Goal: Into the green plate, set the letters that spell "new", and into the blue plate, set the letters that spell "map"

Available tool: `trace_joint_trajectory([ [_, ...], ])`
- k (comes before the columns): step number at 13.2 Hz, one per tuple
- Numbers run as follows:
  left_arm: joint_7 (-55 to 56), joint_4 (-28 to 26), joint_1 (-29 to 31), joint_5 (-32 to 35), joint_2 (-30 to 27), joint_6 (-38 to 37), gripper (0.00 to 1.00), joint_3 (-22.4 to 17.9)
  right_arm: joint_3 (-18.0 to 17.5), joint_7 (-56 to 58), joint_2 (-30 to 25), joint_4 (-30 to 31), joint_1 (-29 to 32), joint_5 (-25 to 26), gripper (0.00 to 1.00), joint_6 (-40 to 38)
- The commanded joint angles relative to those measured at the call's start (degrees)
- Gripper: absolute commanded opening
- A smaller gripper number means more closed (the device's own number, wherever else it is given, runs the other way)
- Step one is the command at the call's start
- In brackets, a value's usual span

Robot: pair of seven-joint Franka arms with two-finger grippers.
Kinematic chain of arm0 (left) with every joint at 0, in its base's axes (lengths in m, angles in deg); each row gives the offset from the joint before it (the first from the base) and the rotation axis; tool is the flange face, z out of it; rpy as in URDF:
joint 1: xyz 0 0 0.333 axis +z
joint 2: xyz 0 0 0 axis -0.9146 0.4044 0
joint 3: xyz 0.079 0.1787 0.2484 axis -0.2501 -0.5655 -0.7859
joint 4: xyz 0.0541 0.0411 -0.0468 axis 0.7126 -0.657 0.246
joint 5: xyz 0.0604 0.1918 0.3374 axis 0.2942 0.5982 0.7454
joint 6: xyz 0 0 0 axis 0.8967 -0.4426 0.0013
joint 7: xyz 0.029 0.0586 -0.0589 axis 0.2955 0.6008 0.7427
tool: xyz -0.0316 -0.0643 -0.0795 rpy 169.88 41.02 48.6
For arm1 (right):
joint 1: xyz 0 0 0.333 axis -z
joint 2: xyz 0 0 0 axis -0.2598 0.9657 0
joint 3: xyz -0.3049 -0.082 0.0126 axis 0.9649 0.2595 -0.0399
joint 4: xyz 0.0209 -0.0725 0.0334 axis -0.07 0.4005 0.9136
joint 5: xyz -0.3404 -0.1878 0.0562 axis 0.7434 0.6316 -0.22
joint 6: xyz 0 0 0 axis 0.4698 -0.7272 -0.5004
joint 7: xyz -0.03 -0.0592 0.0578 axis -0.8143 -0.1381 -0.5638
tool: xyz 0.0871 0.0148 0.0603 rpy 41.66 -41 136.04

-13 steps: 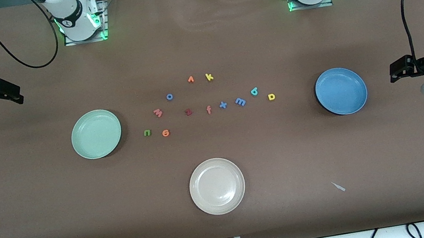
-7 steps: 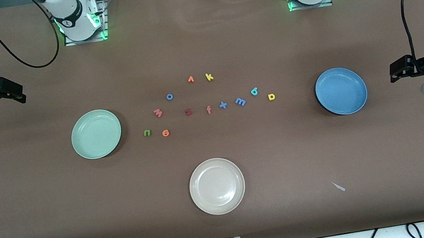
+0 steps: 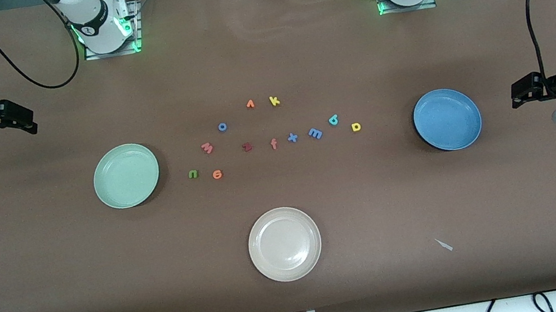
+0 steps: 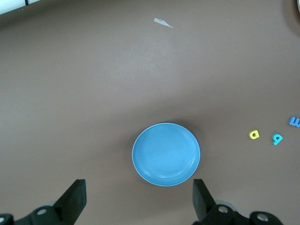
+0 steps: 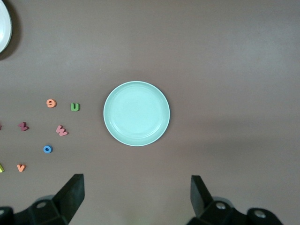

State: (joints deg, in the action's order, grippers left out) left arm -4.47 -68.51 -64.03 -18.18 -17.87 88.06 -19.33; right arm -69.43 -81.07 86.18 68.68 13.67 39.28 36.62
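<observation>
Between plates, letters (image 3: 272, 137) lie strung lengthwise.

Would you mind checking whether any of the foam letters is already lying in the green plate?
No, the green plate is bare in the right wrist view, and the olive-green n lies on the table beside it.

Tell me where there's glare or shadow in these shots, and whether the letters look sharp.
Front view: soft sheen on the cream plate; the green plate and blue plate cast dark shadows at their nearer edges; letters small but crisp. Left wrist view: even light, blue plate sharp. Right wrist view: green plate sharp, letters legible.
</observation>
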Motion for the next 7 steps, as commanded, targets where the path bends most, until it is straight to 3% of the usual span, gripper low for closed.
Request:
trace_joint_trajectory([
  [1, -0.5, -0.1, -0.3, 1.3, -0.4, 0.2, 1.0, -0.1, -0.5, 0.0, -1.1, 0.3, 0.2, -0.2, 1.0, -0.7],
  [7, -0.7, -0.2, 0.2, 1.2, -0.2, 0.4, 1.0, -0.2, -0.6, 0.1, -1.1, 0.3, 0.2, -0.3, 1.0, -0.7],
])
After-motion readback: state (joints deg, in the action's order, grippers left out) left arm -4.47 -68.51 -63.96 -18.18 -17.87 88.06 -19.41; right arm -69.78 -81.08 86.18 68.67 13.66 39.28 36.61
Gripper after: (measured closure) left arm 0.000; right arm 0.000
